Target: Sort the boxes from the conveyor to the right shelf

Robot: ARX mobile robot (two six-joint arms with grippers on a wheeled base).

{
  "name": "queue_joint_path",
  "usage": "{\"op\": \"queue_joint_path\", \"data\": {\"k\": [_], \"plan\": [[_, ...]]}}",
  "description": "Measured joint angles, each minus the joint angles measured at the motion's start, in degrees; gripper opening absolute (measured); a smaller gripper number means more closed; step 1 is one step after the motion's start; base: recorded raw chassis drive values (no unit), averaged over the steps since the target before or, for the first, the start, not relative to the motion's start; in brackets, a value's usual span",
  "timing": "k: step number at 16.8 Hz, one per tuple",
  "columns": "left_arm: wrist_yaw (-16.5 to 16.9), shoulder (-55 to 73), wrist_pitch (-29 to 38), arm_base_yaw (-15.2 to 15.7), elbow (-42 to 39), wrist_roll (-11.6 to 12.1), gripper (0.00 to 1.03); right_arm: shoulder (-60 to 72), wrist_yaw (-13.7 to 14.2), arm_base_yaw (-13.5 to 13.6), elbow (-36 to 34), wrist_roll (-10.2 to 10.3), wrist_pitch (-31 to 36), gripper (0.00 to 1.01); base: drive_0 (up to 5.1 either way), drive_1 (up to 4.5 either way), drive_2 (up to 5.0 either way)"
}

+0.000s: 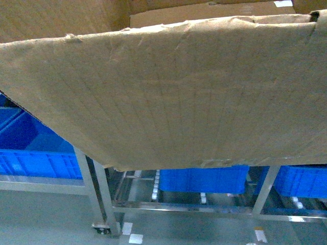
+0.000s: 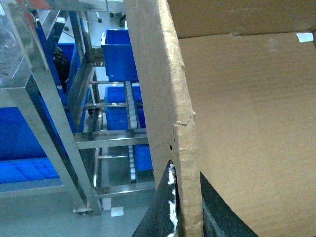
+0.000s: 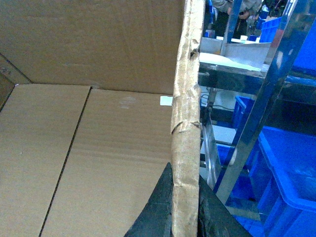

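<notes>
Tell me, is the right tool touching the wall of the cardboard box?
Touching. In the right wrist view the right tool has a dark finger pressed against each face of the cardboard box wall.

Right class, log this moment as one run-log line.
phase: carrying | left tool: shut on box wall | right tool: shut on opposite wall | ahead: steel rack, blue crates

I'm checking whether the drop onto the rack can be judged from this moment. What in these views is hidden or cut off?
- Head view: the cardboard carton fills the frame, hiding both claws and the steel rack's upper levels.
- Left wrist view: the left claw is cut off by the bottom edge; the carton wall covers the gap.
- Right wrist view: the right claw likewise.
- The conveyor appears in no view.
</notes>
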Motion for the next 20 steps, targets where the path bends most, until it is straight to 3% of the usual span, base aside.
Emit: {"op": "queue_joint_path", "data": {"k": [20], "plan": [[0.0, 0.0, 0.3, -0.1, 0.0, 0.0, 0.02, 0.0, 0.1, -0.2, 0.0, 0.0, 0.1, 0.04, -0.1, -0.08, -0.1]]}}
